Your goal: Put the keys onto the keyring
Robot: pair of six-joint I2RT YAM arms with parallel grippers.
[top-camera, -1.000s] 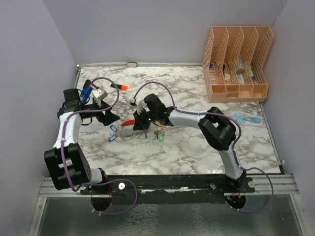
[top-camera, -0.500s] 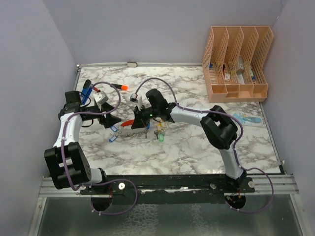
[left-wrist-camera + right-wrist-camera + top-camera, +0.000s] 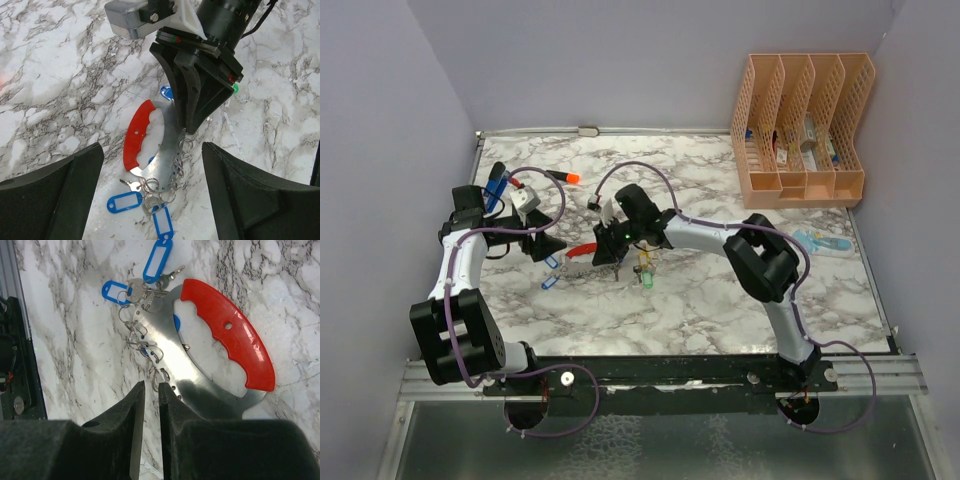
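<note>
The right pincer (image 3: pixel 151 386) stands a mere slit apart, its tips just at the silver edge of the large D-shaped, red-gripped metal keyring (image 3: pixel 176 360), which lies on the marble worktop (image 3: pixel 70 340). The small metal keys with blue plastic tags (image 3: pixel 134 289) cluster beyond those tips. The left pincer (image 3: pixel 151 147) gapes wide, with the keyring ahead between its fingers.

Right gripper (image 3: pixel 149 390) crowds keyring (image 3: pixel 175 360) silver side; marble (image 3: pixel 280 300) beyond red side seemingly free.
</note>
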